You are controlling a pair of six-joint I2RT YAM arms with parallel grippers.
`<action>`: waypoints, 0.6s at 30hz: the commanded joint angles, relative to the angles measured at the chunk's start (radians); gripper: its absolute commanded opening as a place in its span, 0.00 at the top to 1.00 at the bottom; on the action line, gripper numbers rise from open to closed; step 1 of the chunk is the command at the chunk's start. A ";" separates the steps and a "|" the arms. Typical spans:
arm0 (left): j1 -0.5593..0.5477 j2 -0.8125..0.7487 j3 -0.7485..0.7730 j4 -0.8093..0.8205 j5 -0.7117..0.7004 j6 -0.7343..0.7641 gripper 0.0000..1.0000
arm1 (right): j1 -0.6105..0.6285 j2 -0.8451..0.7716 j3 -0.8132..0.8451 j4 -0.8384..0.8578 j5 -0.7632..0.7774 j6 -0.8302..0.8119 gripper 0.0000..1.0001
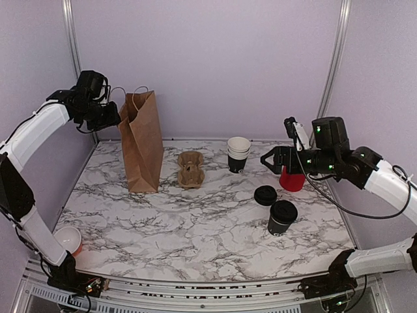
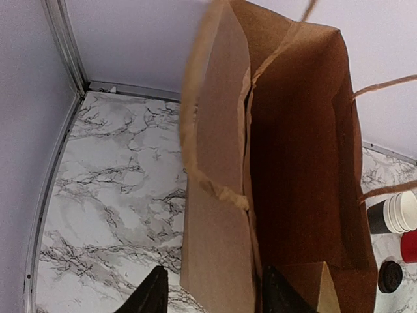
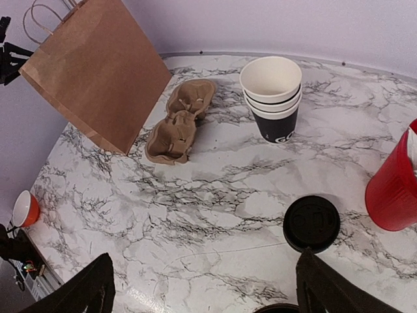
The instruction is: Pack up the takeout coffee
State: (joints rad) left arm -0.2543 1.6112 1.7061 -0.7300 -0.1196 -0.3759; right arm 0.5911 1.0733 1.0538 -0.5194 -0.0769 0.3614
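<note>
Only the top view shows the whole lidded black paper coffee cup (image 1: 282, 217), upright on the marble bench (image 1: 195, 222) beside a loose black lid (image 1: 265, 195). In its wrist view the left hand (image 2: 217, 297) straddles a wall of the brown paper bag (image 2: 293, 163); I cannot tell whether it pinches. The right hand (image 3: 207, 290) is spread and empty.

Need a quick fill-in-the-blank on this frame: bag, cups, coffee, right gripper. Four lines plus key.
1. The paper bag stands ____, mouth up.
2. The stack of lidless cups holds ____ cups.
3. Just behind the takeout coffee lies a loose flat black ____.
4. The right gripper hangs ____, holding nothing.

Missing words: upright; three; lid; open.
</note>
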 commanded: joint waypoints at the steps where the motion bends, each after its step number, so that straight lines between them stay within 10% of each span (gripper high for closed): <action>1: 0.006 0.030 0.067 0.003 0.008 0.042 0.55 | 0.003 0.004 -0.003 0.051 -0.024 -0.009 0.07; 7: 0.014 0.042 0.114 0.003 0.029 0.051 0.58 | 0.009 0.003 -0.009 0.064 -0.026 -0.001 0.07; 18: 0.024 0.045 0.127 0.001 0.043 0.048 0.33 | 0.019 -0.003 -0.019 0.066 -0.015 0.008 0.07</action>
State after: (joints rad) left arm -0.2447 1.6493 1.8050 -0.7250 -0.0822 -0.3309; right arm 0.5995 1.0763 1.0370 -0.4854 -0.0956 0.3649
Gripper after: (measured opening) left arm 0.663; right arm 0.934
